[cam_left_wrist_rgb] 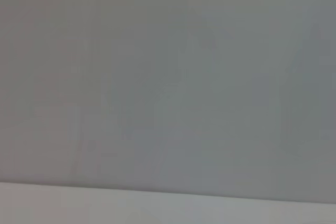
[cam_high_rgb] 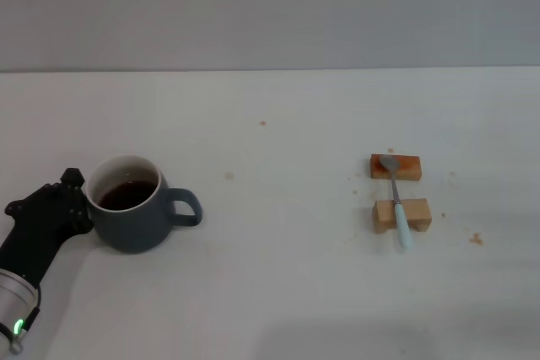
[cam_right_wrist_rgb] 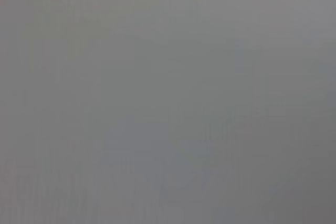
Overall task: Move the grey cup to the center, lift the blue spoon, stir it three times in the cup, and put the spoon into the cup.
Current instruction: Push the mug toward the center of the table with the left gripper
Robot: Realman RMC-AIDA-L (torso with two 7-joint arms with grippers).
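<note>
- One grey cup [cam_high_rgb: 128,208] on the white table [cam_high_rgb: 278,292], at the robot's left and about midway between front and back. Rounded dark body, white inside and rim.
- Cup holds dark brown liquid, surface well below the rim. Nothing else in it.
- Cup's single loop handle points toward the table's middle.
- One blue spoon [cam_high_rgb: 396,201], well apart from the cup, on the robot's right half of the table. Grey metal bowl toward the far side, pale blue handle toward the near side.
- Spoon lies bridged across two wooden blocks: bowl on the far block [cam_high_rgb: 396,167], handle on the near block [cam_high_rgb: 402,214]. Handle tip overhangs the near block.
- Far block looks darker and more orange than the near one.
- A few small brown specks on the table around the blocks and toward the middle.
- Left gripper [cam_high_rgb: 69,200], black, sits right against the cup's side opposite the handle. How wide its fingers stand, and whether they grasp the cup, cannot be told from the head view.
- Left wrist view shows only a plain grey surface over a pale strip; right wrist view shows plain grey.
- Right gripper is out of sight in every view.
</note>
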